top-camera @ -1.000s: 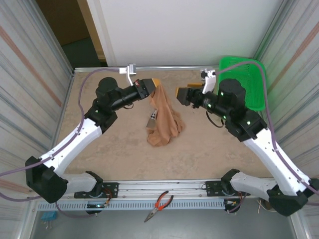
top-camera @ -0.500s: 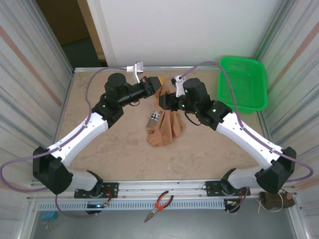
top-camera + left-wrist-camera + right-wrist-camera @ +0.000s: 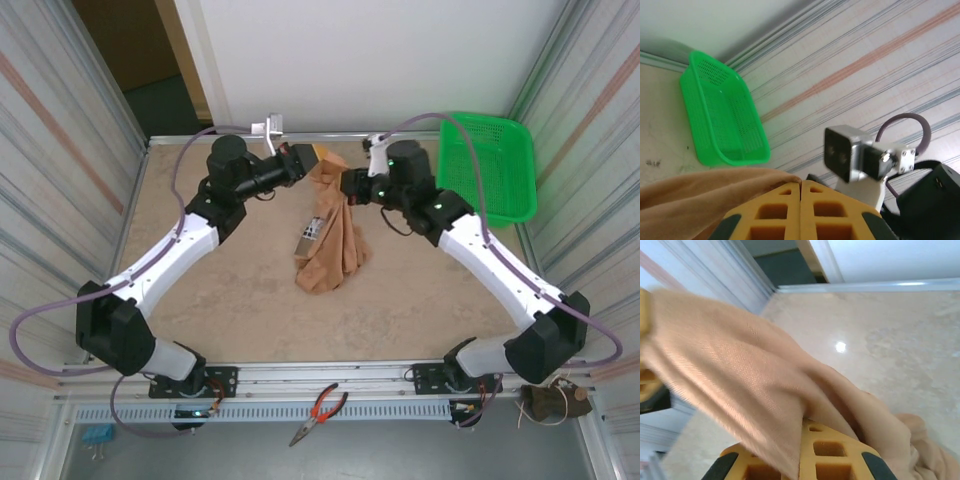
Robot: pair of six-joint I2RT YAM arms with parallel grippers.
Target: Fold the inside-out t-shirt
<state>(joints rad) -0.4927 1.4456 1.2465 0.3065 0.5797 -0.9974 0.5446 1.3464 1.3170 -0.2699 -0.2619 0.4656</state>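
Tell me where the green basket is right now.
In the top view, the green basket sits at the far right corner of the table, just to the right of the right arm.

No legible txt, brand or nr anywhere. Closest thing: small white tag [image 3: 311, 232] on the left side of the inside-out t-shirt [image 3: 336, 256], approx halfway down it. It carries dark print marks, too small & blurred to read.
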